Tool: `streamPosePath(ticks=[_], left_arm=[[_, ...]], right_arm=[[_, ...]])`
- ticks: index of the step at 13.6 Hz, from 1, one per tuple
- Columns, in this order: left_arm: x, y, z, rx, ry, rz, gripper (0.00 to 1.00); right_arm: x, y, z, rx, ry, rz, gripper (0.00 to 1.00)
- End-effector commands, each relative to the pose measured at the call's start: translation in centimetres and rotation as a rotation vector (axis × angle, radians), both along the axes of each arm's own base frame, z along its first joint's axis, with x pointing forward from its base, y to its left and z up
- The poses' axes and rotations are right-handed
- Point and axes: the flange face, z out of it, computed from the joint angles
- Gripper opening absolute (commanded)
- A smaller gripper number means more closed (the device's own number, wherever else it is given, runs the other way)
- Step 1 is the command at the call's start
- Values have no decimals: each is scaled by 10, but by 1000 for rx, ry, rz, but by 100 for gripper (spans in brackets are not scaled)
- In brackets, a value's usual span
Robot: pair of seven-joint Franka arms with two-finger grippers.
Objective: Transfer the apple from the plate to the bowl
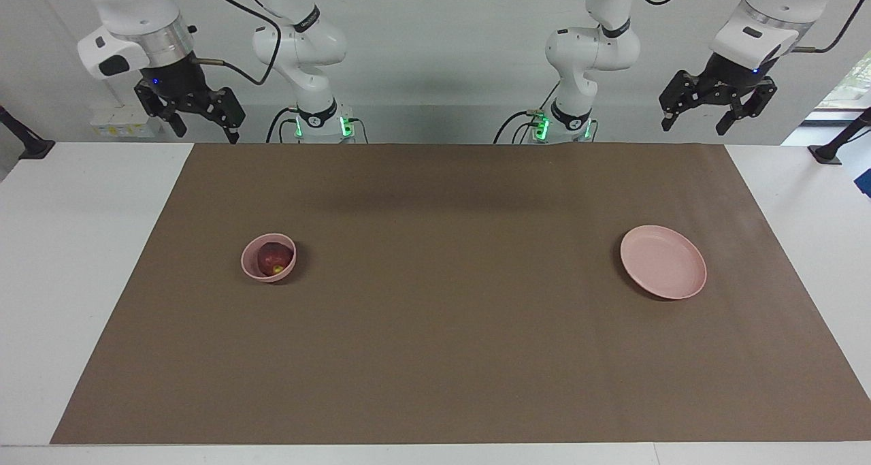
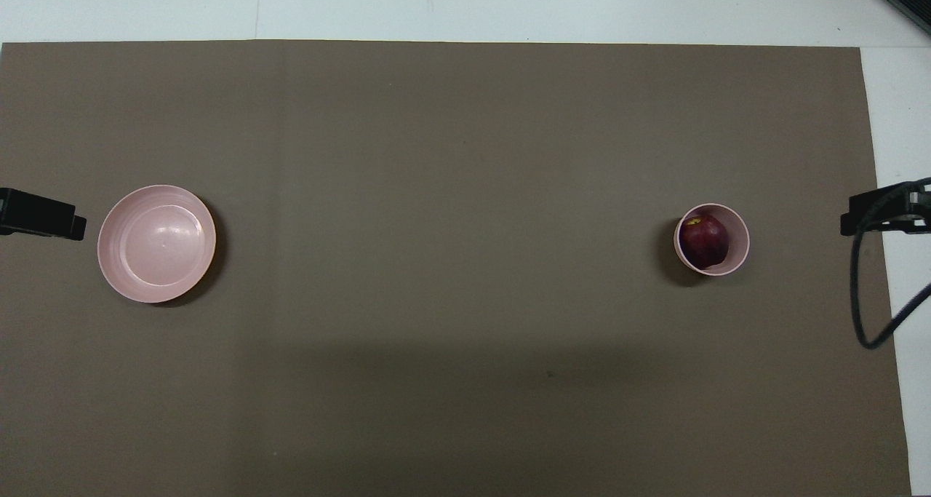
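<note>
The dark red apple (image 1: 274,257) lies inside the small deep pink bowl (image 1: 253,266) toward the right arm's end of the table; it also shows in the bowl (image 2: 738,244) in the overhead view (image 2: 704,241). The wide pink plate (image 1: 663,261) sits empty toward the left arm's end (image 2: 156,244). My right gripper (image 1: 204,131) hangs open and empty, high above the table's edge by the robots. My left gripper (image 1: 697,124) hangs open and empty, high at the left arm's end. My left arm waits while my right arm moves.
A brown mat (image 1: 449,301) covers most of the white table (image 1: 81,247). The bowl and plate stand far apart on it. Black stands (image 1: 833,148) sit at the table's corners by the robots.
</note>
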Motion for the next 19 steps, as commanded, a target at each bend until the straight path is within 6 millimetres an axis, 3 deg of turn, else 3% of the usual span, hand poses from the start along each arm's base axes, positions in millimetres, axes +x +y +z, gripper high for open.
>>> streamPosePath(ticks=[1, 9, 12, 19], left_arm=[[-6, 13, 3, 8, -1, 12, 100], [-8, 12, 3, 10, 5, 4, 100], [-8, 13, 2, 10, 6, 7, 100], [-7, 14, 3, 11, 2, 8, 100]], right_arm=[[-16, -5, -17, -10, 6, 6, 100], [-15, -13, -17, 6, 7, -1, 100], [-19, -15, 2, 44, 3, -8, 100], [-23, -15, -2, 39, 14, -5, 100]])
